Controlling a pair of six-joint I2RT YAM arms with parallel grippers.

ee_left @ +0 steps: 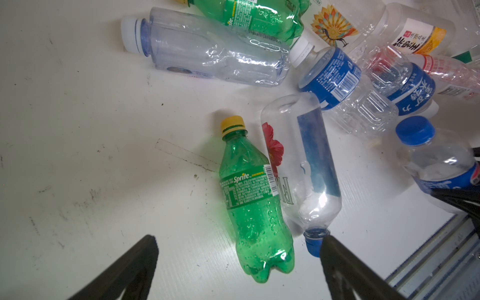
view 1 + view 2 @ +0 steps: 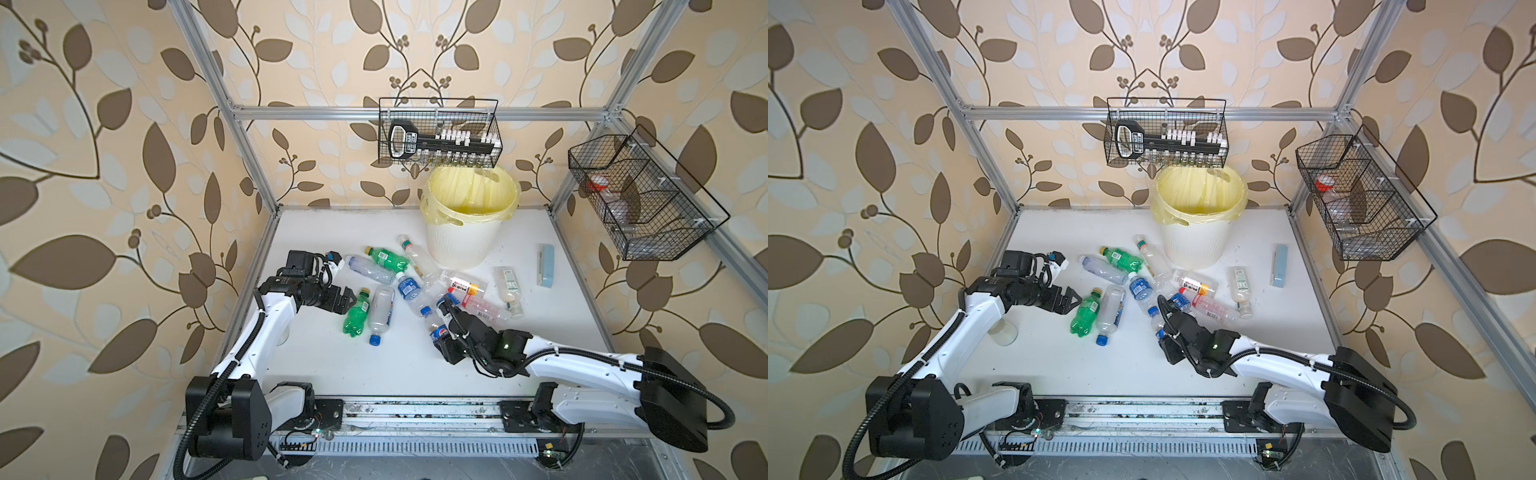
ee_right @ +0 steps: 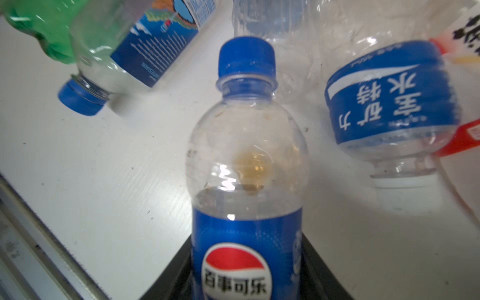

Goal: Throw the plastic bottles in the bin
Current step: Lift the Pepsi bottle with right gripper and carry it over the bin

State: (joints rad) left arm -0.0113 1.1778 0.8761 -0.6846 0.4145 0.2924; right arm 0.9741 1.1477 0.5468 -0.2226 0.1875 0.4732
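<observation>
In both top views the bin (image 2: 461,249) (image 2: 1187,245) stands at the back of the table (image 2: 374,365). The plastic bottles lie scattered in front of it, none visible inside. The Pepsi bottle (image 2: 432,322) (image 2: 1158,323) lies at the edge of the scatter farthest from the bin, between the jaws of the right gripper (image 2: 444,334) (image 2: 1165,332). The left gripper (image 2: 347,300) (image 2: 1071,298) hangs spread wide beside a green Sprite bottle (image 2: 356,313) (image 2: 1086,312), well apart from the bin.

In the left wrist view the left gripper (image 1: 239,241) holds nothing. The Sprite bottle (image 1: 249,197) lies flat beyond its tips, touching a clear blue-capped bottle (image 1: 301,166).

In the right wrist view the right gripper (image 3: 246,275) clasps the Pepsi bottle (image 3: 246,161) across its blue label, dark fingers (image 3: 317,272) against both sides, the cap pointing away.

The bottle looks nearly empty, so I judge it light, with thin walls that dent under pressure and a slick surface. The labelled middle is a fair place to hold. The neck under the cap would be stiffer if the grip slips. The bin is tall, so the bottle needs a good lift before release.
</observation>
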